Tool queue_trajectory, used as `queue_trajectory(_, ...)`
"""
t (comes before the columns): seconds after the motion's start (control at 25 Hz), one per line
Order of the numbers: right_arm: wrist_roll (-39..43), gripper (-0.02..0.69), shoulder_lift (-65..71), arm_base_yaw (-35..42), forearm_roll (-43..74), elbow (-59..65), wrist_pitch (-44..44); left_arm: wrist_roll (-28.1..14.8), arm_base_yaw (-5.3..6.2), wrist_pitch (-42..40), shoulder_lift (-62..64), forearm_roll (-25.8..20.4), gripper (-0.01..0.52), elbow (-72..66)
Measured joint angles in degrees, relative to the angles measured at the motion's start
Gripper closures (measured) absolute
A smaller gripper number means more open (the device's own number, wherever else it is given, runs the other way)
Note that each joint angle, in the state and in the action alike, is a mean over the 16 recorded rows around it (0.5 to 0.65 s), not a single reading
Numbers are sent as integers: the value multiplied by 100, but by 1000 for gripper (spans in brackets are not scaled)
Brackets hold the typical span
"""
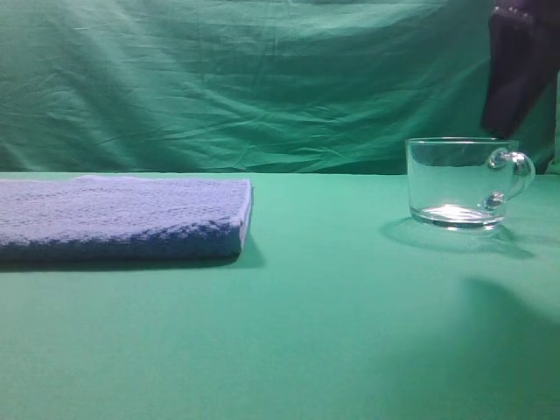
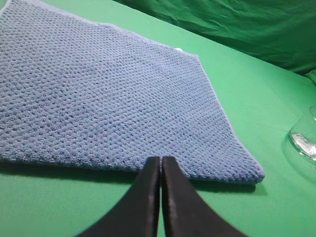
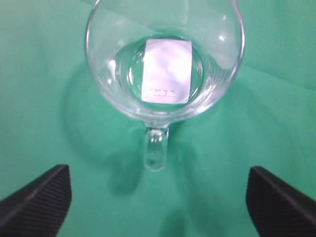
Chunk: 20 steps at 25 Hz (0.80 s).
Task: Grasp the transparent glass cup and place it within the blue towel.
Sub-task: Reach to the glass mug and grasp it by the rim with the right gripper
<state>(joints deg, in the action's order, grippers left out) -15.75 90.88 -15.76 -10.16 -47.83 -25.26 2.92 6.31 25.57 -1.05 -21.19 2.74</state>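
Exterior high, transparent glass cup (image 1: 461, 184), blue towel (image 1: 122, 217) apart

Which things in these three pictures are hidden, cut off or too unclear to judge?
- Exterior high: the right gripper is a dark shape cut by the top and right edges; whether it is open cannot be told there. The blue towel runs off the left edge.
- Left wrist: the transparent glass cup is cut by the right edge; its handle is out of view.
- Right wrist: the cup's far rim is cut by the top edge; the white label print is too small to read.
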Motion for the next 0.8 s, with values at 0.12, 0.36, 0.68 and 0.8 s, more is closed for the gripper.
queue_trajectory(0.12, 0, 169, 197, 0, -4, -14, 219, 0, 0, 0, 0, 0, 514, 0)
queue_trajectory(0.36, -3, 321, 436, 0, -11, -48, 502, 0, 0, 0, 0, 0, 514, 0)
queue_trajectory(0.68, -7, 512, 531, -1, -19, -144, 522, 0, 0, 0, 0, 0, 514, 0)
queue_trajectory(0.8, -8, 556, 491, -14, -23, -244, 429, 0, 0, 0, 0, 0, 514, 0)
